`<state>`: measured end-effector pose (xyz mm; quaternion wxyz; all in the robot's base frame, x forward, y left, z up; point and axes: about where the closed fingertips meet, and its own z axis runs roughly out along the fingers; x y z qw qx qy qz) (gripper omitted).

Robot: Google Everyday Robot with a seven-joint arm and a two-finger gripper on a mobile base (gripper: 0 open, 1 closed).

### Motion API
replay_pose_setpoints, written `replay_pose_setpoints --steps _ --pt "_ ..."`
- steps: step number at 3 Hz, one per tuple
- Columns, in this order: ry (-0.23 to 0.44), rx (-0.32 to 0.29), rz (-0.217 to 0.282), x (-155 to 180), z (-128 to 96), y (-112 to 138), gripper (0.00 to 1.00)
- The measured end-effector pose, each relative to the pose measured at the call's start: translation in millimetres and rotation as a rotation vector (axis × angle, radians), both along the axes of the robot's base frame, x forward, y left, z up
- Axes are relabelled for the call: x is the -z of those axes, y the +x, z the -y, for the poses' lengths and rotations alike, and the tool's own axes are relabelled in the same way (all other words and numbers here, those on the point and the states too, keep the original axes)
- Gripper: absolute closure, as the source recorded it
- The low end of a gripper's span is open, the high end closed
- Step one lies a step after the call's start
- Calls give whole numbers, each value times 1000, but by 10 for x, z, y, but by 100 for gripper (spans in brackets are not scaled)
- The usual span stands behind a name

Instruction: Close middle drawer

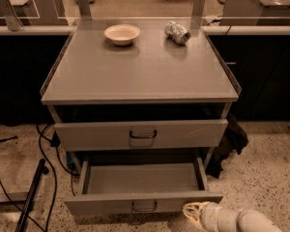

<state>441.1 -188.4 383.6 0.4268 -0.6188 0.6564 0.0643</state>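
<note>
The middle drawer (pixel 101 204) is pulled far out of the grey cabinet, low in the camera view. Its shallow tray looks empty. Its low front panel carries a small loop handle (pixel 144 207) at the centre. Above it, the taller-fronted top drawer (pixel 87 135) stands slightly out, with its own handle (pixel 143 135). The lowest drawer is hidden below. My gripper (pixel 192 211), pale on a white arm, comes in from the bottom right. It sits just in front of the right end of the middle drawer's front panel, close to it or touching it.
A cream bowl (pixel 122 33) and a crumpled silver can (pixel 177 32) lie on the cabinet top (pixel 140 71). Black cables (pixel 47 153) and a dark pole (pixel 31 192) lie on the floor at the left. A dark cloth (pixel 229 144) hangs beside the cabinet's right side.
</note>
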Motion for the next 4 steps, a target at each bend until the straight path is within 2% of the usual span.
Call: replay_pose_setpoints --steps 2,4 --pt "6 24 61 122 73 161 100" --pt "14 26 99 156 29 409 100"
